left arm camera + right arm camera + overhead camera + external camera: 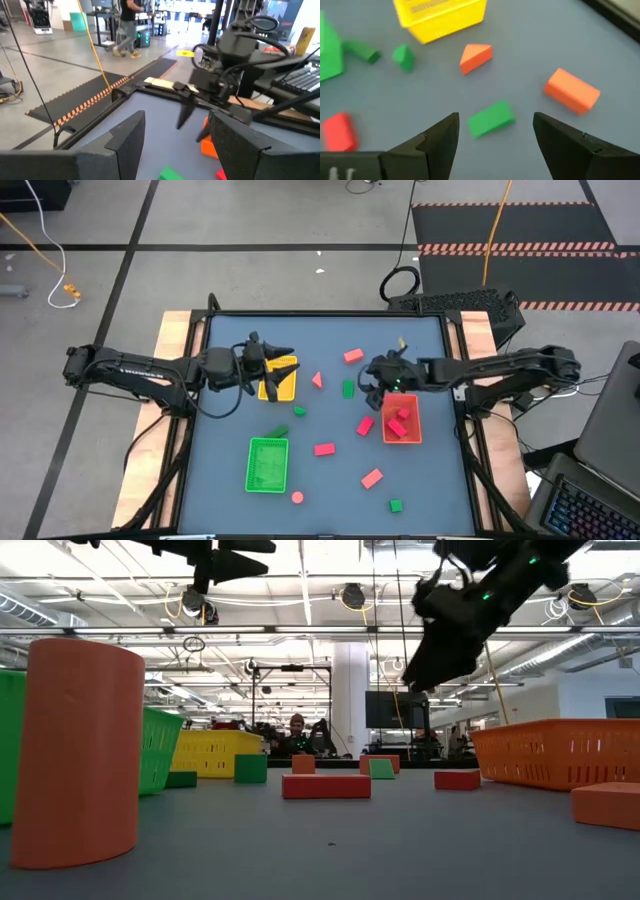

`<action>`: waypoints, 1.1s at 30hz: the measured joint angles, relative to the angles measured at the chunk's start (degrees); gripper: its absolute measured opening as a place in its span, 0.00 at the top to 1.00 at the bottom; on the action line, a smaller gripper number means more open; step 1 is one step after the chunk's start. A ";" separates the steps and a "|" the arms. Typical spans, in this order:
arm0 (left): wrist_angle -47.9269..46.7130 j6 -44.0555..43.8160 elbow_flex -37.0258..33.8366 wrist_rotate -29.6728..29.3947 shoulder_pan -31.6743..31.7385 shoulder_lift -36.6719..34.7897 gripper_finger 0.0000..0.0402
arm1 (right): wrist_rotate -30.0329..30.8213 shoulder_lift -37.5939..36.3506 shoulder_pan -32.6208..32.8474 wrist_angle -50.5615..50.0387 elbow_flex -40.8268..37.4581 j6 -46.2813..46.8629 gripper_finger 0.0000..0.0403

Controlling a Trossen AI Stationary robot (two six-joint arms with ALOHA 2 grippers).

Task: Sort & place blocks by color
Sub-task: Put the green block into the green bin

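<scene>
Red, salmon and green blocks lie scattered on the grey table [230, 480]. My right gripper [496, 118] is open and hovers above a green block [491, 118], also seen as the green block [348, 388] in the high view; its fingers stand either side without touching. Close by are a salmon triangle [476, 56] and a salmon rectangle [571, 91]. My left gripper [285, 362] is open and raised over the yellow tray [278, 383], holding nothing. The red tray [402, 435] holds red blocks [400, 418].
The green tray [267, 463] sits near the table's front. Loose pieces lie around it: a red block [324, 449], a salmon block [372, 477], a round pink piece [297, 498], and green blocks [396, 505] [299, 411]. People stand in the room beyond.
</scene>
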 joint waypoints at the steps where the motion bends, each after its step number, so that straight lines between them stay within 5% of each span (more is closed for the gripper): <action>1: -0.52 -0.02 0.00 0.01 0.00 0.00 0.45 | -0.01 1.11 -0.78 1.30 0.00 -0.92 0.39; 19: -7.89 -2.33 1.44 -0.16 -2.46 0.86 0.45 | -1.51 4.21 -6.65 12.45 0.04 -6.38 0.39; 33: -34.20 -4.11 20.90 -3.04 -8.86 25.68 0.45 | -4.01 4.19 -6.73 13.07 0.04 -9.87 0.39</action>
